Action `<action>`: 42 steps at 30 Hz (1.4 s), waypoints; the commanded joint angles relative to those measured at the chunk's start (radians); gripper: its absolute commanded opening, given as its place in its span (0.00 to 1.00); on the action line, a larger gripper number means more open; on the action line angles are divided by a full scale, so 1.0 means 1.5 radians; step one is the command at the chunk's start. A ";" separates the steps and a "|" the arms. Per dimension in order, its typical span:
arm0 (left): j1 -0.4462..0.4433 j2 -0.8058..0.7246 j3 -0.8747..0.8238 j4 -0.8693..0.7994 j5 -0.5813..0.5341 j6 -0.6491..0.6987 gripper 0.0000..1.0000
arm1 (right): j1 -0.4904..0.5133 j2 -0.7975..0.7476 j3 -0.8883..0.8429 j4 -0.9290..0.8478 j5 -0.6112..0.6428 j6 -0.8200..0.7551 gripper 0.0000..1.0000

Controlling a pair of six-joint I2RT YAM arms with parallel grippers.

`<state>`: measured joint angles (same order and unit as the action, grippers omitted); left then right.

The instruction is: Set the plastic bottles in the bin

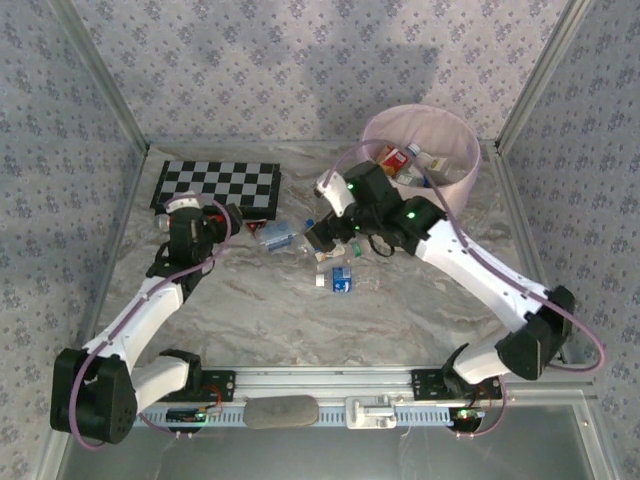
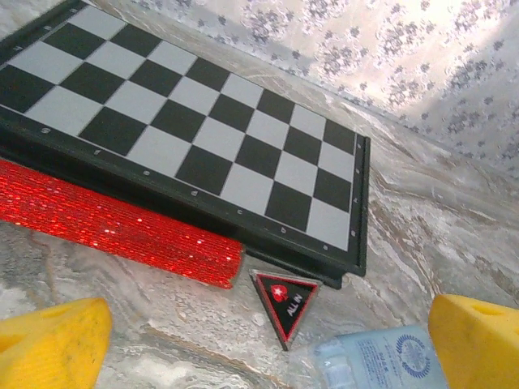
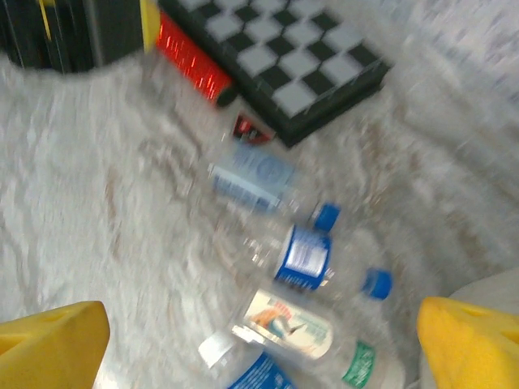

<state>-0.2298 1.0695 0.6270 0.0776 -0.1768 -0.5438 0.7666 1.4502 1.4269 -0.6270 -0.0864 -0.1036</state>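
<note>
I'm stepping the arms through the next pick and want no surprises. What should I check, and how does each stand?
1. Left gripper open, empty: ok.
2. Right gripper open, empty: ok.
3. Blue-labelled bottle under right gripper: ok.
4. Bin upright, top open: ok.
5. Right wrist view sharp: not ok, blurred.
6. Pale-labelled bottle centred under left gripper: not ok, off to one side.

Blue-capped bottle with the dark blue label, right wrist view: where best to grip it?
Probably the labelled middle of the bottle, from straight above, jaws across its width: it lies on its side, cap pointing toward the bin.
</note>
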 commanded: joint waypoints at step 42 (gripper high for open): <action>0.011 0.011 -0.014 0.021 0.034 -0.052 1.00 | 0.071 0.262 -0.127 -0.144 0.096 0.030 0.82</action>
<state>-0.2176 1.1049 0.6052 0.0860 -0.1417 -0.6125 0.8635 1.8210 1.2469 -0.8379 0.0494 -0.0692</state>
